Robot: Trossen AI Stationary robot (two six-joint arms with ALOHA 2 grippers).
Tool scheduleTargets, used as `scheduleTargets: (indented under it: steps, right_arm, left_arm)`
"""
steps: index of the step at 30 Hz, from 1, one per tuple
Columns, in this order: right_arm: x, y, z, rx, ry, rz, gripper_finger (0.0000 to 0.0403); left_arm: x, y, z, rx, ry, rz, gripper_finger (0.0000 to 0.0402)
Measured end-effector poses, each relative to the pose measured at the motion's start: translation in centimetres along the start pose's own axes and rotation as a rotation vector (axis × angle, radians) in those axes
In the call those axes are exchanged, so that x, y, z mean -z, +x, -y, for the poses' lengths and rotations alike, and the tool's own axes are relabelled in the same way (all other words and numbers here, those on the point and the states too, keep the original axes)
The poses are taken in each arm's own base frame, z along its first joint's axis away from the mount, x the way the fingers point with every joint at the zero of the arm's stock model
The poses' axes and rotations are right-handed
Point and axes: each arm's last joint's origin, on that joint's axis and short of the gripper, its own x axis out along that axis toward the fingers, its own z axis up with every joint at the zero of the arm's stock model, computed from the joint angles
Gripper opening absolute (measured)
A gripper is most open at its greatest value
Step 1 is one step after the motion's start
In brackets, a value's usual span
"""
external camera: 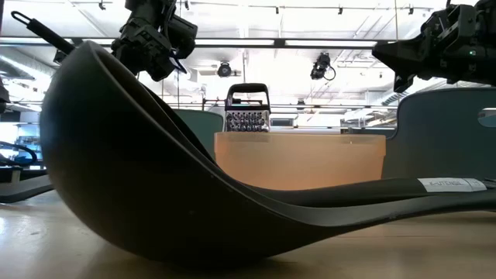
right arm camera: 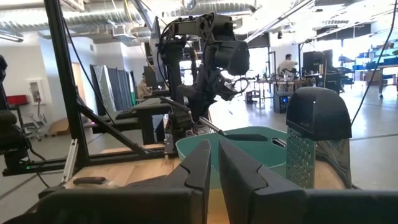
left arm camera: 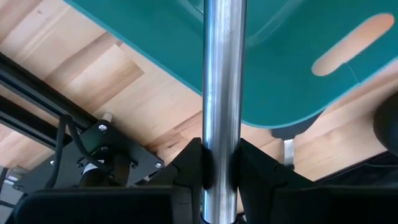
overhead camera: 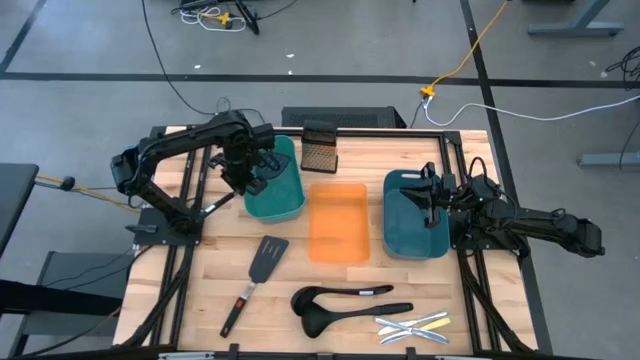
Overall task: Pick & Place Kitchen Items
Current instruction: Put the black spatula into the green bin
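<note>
While the left gripper [overhead camera: 247, 172] hangs over the near-left edge of the teal tray [overhead camera: 285, 200], at about ten o'clock from the table's centre, its fingers [left arm camera: 186, 168] are clamped on a spatula's bright metal handle [left arm camera: 222, 93]; the left wrist view shows the shaft pinched tight between them and running out over the tray. Which end points down cannot be told. The right gripper [overhead camera: 432, 198] waits at three o'clock over the blue tray [overhead camera: 410, 235], its fingers [right arm camera: 199, 168] nearly touching and holding nothing.

On the bare wood lie the other items: a second spatula [overhead camera: 258, 275] at seven o'clock, two black ladles [overhead camera: 345, 300] at six o'clock with their handles side by side, and a small heap of cutlery [overhead camera: 412, 325] at five o'clock. An orange tray [overhead camera: 337, 222] sits in the middle and a box grater stands at twelve o'clock.

Judging from this, the carried spatula is about to go into the teal tray, and the risks lie in the release:
- The handle is smooth and round, so it could slide or swivel in the pinch before the arm is placed
- The gripper sits at the tray's edge rather than over its middle, so a long tool let go here might tip over the rim onto the wood
- A long shaft may catch the tray wall as it descends and shove the tray
- Later, the overlapping ladles could come up together or drag each other
</note>
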Motion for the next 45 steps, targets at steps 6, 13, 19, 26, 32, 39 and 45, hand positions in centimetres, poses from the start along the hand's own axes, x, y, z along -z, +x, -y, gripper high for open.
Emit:
scheduleTargets:
  steps: [6, 13, 19, 26, 32, 39, 45]
  right_arm:
    - [0.0, 0.0, 0.0, 0.000, 0.001, 0.000, 0.0044]
    - [0.0, 0.0, 0.0, 0.000, 0.002, 0.000, 0.0044]
    - [0.0, 0.0, 0.0, 0.000, 0.002, 0.000, 0.0044]
    - [0.0, 0.0, 0.0, 0.000, 0.002, 0.000, 0.0044]
    - [0.0, 0.0, 0.0, 0.001, 0.002, 0.000, 0.0044]
    - [0.0, 0.0, 0.0, 0.008, 0.001, 0.001, 0.0044]
    - [0.0, 0.0, 0.0, 0.008, 0.001, 0.001, 0.0044]
  left_arm:
    - [-0.4, 0.7, 0.7, -0.028, 0.029, -0.028, 0.0076]
    - [-1.3, 1.9, 1.4, -0.087, 0.087, -0.061, 0.0076]
    - [-2.1, 2.7, 1.6, -0.099, 0.129, -0.100, 0.0076]
    - [-2.7, 3.3, 1.6, -0.127, 0.148, -0.122, 0.0076]
    - [-2.8, 3.3, 1.5, -0.153, 0.150, -0.114, 0.0076]
    - [-2.8, 3.3, 1.5, -0.200, 0.150, -0.097, 0.0076]
    - [-2.8, 3.3, 1.4, -0.201, 0.148, -0.096, 0.0110]
